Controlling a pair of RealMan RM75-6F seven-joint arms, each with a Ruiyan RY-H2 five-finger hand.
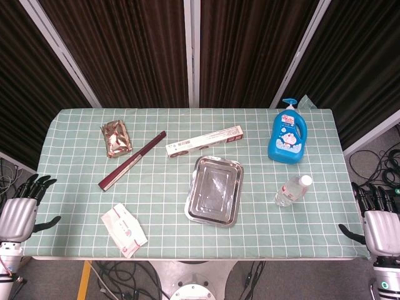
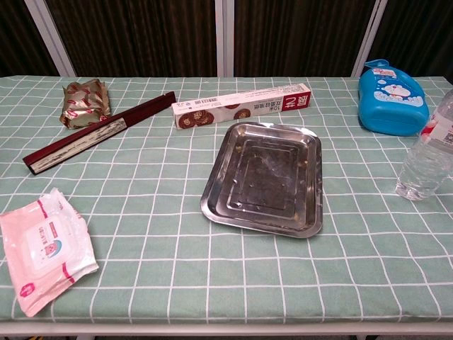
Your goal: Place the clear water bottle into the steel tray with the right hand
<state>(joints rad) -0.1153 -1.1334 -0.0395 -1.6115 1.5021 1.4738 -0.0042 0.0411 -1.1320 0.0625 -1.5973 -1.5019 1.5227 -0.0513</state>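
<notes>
A: What is seen of the left hand (image 1: 20,215), at eight o'clock?
B: A silver-grey shell is shown, with black fingers (image 1: 37,185).
A: And the right hand (image 1: 379,225), at four o'clock?
B: The same silver shell and black fingers (image 1: 375,197) are seen.

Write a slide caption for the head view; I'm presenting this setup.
Before the grasp: clear water bottle stands right of the empty steel tray, both hands, left and right, open at the table edges.

Water bottle (image 1: 292,190) stands right of the tray (image 1: 215,190) (apart), seemingly upright; soap bottle (image 1: 287,135) behind.
</notes>
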